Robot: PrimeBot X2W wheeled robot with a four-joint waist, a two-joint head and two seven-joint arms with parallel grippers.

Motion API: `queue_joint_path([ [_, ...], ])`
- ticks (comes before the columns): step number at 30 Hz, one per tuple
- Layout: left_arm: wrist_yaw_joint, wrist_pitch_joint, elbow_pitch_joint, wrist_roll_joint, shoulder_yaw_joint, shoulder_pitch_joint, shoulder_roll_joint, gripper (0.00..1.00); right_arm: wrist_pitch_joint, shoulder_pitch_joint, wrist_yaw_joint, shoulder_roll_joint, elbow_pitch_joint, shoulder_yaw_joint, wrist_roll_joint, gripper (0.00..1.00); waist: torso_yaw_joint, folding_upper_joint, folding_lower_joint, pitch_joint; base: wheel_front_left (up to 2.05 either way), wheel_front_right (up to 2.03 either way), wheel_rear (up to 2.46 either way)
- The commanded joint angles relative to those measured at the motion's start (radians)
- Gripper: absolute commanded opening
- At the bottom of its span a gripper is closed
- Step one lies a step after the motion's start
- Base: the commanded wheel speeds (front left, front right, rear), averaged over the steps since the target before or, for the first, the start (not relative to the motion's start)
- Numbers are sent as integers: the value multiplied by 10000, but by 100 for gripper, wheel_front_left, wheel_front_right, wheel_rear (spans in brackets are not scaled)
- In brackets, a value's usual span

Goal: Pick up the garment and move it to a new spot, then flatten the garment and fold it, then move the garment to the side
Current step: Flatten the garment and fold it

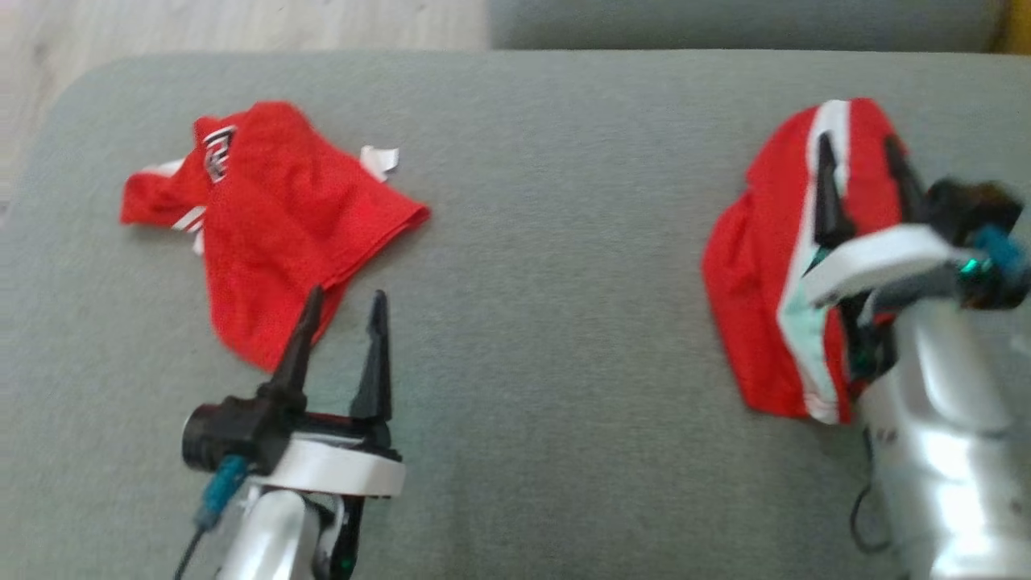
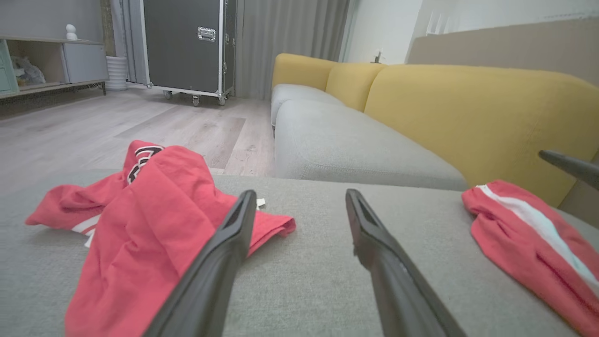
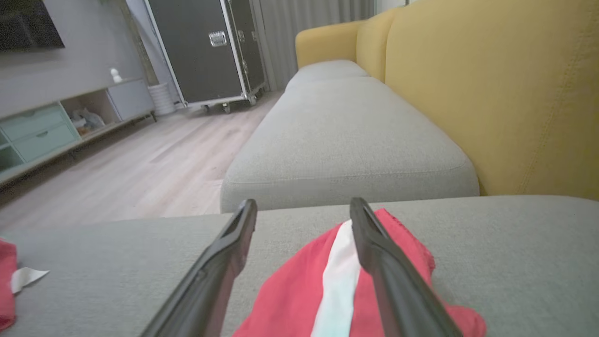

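Note:
Two red garments lie on the grey cushion (image 1: 548,322). A crumpled red jersey (image 1: 274,217) with white trim and a black print lies at the left, also seen in the left wrist view (image 2: 140,220). My left gripper (image 1: 345,296) is open just off its near right corner, and its left finger overlaps the cloth's edge (image 2: 300,193). Red shorts with a white side stripe (image 1: 749,274) lie bunched at the right. Above them my right gripper (image 1: 856,143) is open, straddling the stripe (image 3: 304,202), with nothing held.
Beyond the cushion are a grey sofa seat (image 3: 346,140) with a yellow backrest (image 3: 491,93) on the right and a gap between. Wooden floor (image 2: 93,131), a black wheeled case (image 2: 187,47) and a low cabinet (image 2: 56,61) lie beyond to the left.

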Motion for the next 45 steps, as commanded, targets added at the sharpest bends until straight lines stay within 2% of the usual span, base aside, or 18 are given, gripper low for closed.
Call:
queue_joint_path([
  [1, 83, -93, -147, 321, 119, -439, 18, 100, 267, -800, -7, -18, 313, -399, -642, 100, 508, 0, -2, 339, 0, 0, 0],
  [7, 181, -93, -88, -19, -244, -665, 17, 100, 1095, -2341, -7, -240, 2037, -2853, -2247, 100, 1075, 0, -2, 640, 0, 0, 0],
  [12, 246, -93, -97, -147, -444, -770, 17, 100, 1598, -2994, -7, -510, 2720, -4702, -3811, 100, 1332, 0, -2, 844, 0, 0, 0],
  [20, 358, -93, -164, -283, -632, -887, 17, 100, 2328, -3365, -7, -361, 3351, -6406, -5407, 100, 1445, 0, -2, 1052, 0, 0, 0],
  [21, 371, -93, -168, -298, -655, -904, 17, 100, 2347, -3404, -7, -336, 3460, -6510, -5556, 89, 1445, 0, -2, 1080, 0, 0, 0],
  [22, 384, -93, -168, -307, -675, -921, 17, 100, 2287, -3455, -7, -311, 3561, -6547, -5697, 23, 1438, 0, -2, 1101, 0, 0, 0],
  [23, 396, -93, -167, -311, -685, -938, 17, 100, 2121, -3542, -7, -274, 3688, -6544, -5752, 0, 1423, 0, -2, 1118, 0, 0, 0],
  [25, 420, -93, -159, -301, -667, -958, 17, 100, 1502, -3753, -7, -209, 3905, -6369, -5836, 0, 1357, 0, -2, 1136, 0, 0, 0],
  [29, 456, -93, -118, -226, -473, -891, 17, 100, -211, -4255, -7, -65, 4590, -5342, -5806, 0, 1066, 0, -2, 1003, 0, 0, 0],
  [32, 413, -93, -58, -153, -308, -803, 17, 100, -571, -4648, -7, -24, 5435, -3790, -5481, 0, 831, 0, -2, 789, 0, 0, 0],
  [35, 326, -93, 14, -86, -236, -792, 17, 100, -589, -4736, -7, -19, 5572, -725, -3628, 0, 692, 0, -2, 552, 0, 0, 0],
  [39, 286, -93, 49, 26, -75, -659, 16, 100, -592, -2545, -7, -17, 3543, 4323, -390, 0, 304, 0, -2, 164, 0, 0, 0],
  [41, 303, -93, 14, 61, 17, -541, 16, 100, -593, -1772, -7, -17, 2904, 6071, 436, 0, 93, 0, -2, -3, 0, 0, 0],
  [43, 294, -93, -1, 77, 96, -442, 16, 100, -455, -1353, -7, -16, 2649, 7202, 1026, 0, -61, 0, -2, -140, 0, 0, 0],
  [44, 284, -93, 3, 85, 123, -396, 16, 100, -372, -1208, -7, -16, 2566, 7588, 1305, 15, -131, 0, -2, -220, 0, 0, 0],
  [45, 274, -93, 12, 91, 143, -350, 16, 100, -296, -1084, -7, -16, 2513, 7904, 1552, 100, -192, 0, -2, -302, 0, 0, 0],
])
